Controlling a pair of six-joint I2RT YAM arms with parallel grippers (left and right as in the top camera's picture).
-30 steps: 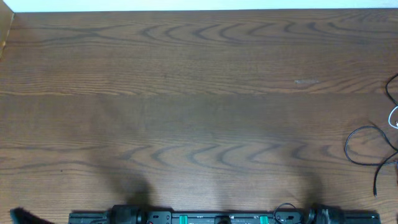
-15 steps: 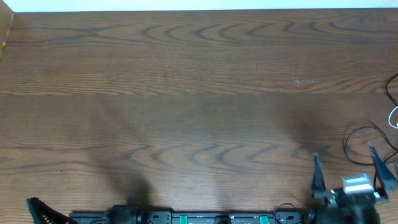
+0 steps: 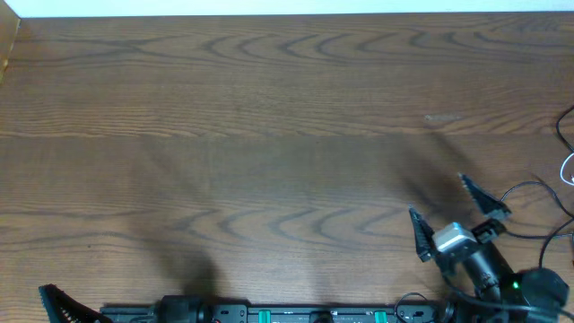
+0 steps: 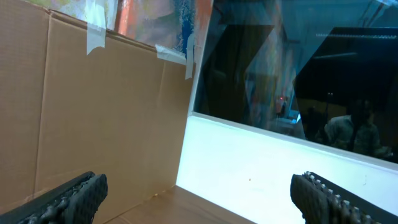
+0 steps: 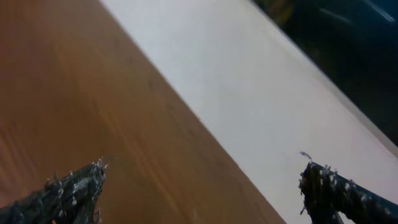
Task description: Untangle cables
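Note:
The cables lie at the table's right edge in the overhead view: a thin black cord (image 3: pixel 520 190) loops there, and a bit of white cord (image 3: pixel 567 169) shows at the frame edge. Most of the tangle is out of view. My right gripper (image 3: pixel 444 208) is open and empty, over the table just left of the black loop. In the right wrist view its fingertips (image 5: pixel 202 186) spread wide over bare wood. My left gripper (image 3: pixel 52 301) shows only as a fingertip at the bottom left; the left wrist view shows its jaws (image 4: pixel 199 194) open and empty.
The wooden table (image 3: pixel 269 135) fills the overhead view. A cardboard wall (image 4: pixel 87 112) stands at the left, and a white wall strip (image 4: pixel 267 162) runs along the far edge. The arms' base rail (image 3: pixel 305 314) lies along the front edge.
My right gripper has come down and out from the front edge, moving forward and left, turned at an angle beside the black loop. The left fingertip moved a little right and forward at first and has held still since.

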